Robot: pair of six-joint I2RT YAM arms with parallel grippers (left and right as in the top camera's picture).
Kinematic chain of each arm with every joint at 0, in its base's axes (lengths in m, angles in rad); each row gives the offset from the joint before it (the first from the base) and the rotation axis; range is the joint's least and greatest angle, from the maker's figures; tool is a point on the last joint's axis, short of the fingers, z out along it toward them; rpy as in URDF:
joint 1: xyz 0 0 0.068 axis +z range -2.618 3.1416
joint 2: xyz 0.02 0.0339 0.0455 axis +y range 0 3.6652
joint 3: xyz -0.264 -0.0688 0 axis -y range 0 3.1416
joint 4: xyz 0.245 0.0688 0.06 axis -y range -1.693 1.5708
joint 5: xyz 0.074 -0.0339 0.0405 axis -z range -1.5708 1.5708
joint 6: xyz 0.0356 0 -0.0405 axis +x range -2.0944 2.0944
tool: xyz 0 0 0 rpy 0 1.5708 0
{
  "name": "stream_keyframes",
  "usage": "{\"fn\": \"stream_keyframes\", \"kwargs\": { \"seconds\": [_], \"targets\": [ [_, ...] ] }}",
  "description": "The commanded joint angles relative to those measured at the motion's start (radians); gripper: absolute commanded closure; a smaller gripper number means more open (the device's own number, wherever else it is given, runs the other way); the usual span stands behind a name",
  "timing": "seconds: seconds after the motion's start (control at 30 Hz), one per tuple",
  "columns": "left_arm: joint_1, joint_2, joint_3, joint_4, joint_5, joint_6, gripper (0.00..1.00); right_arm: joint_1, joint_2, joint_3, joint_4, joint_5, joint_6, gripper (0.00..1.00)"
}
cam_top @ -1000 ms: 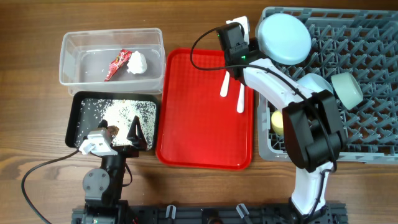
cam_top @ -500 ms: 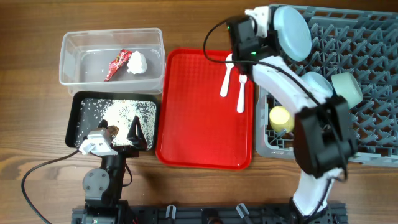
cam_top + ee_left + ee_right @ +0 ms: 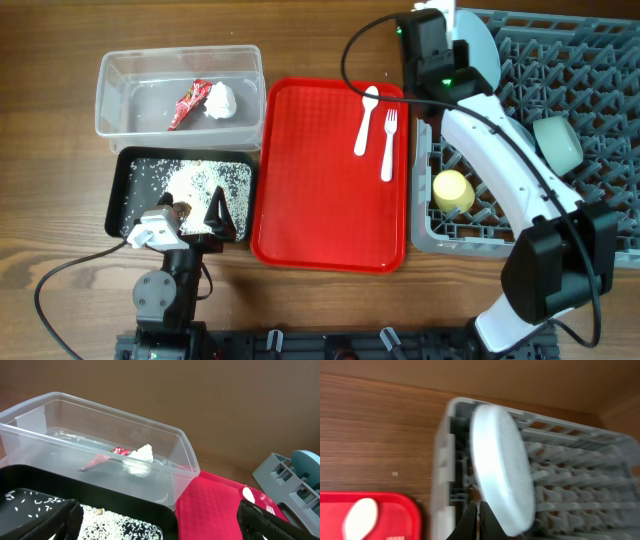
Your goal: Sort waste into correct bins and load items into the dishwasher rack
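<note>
Right end effector (image 3: 479, 516) pushed pale blue plate (image 3: 502, 470) upright in dishwasher rack (image 3: 570, 460), left end effector (image 3: 157, 512) hung released over black tray (image 3: 30, 477).

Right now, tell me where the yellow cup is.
Overhead view: the yellow cup sits in the grey rack's near-left corner, just right of the red tray.

Spoon (image 3: 366, 118) and fork (image 3: 388, 148) on red tray (image 3: 310, 190), yellow cup (image 3: 452, 190) in grey rack (image 3: 590, 60), tissue (image 3: 220, 100) in clear tub (image 3: 180, 56)
</note>
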Motion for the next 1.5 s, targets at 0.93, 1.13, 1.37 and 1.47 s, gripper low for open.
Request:
{"fn": "stream_keyframes", "kwargs": {
  "seconds": [0.93, 1.13, 1.37, 1.47],
  "targets": [
    [0.008, -0.007, -0.005, 0.000, 0.004, 0.017, 0.00, -0.042, 0.087, 0.002, 0.056, -0.250, -0.003, 0.96],
    [0.008, -0.007, -0.005, 0.000, 0.004, 0.017, 0.00, -0.098, 0.151, 0.002, 0.150, 0.136, 0.109, 0.96],
    [0.008, -0.007, -0.005, 0.000, 0.004, 0.017, 0.00, -0.158, 0.048, 0.003, 0.113, 0.294, 0.084, 0.96],
    [0.008, -0.007, -0.005, 0.000, 0.004, 0.017, 0.00, -0.158, -0.035, 0.003, 0.095, 0.257, 0.072, 0.96]
  ]
}}
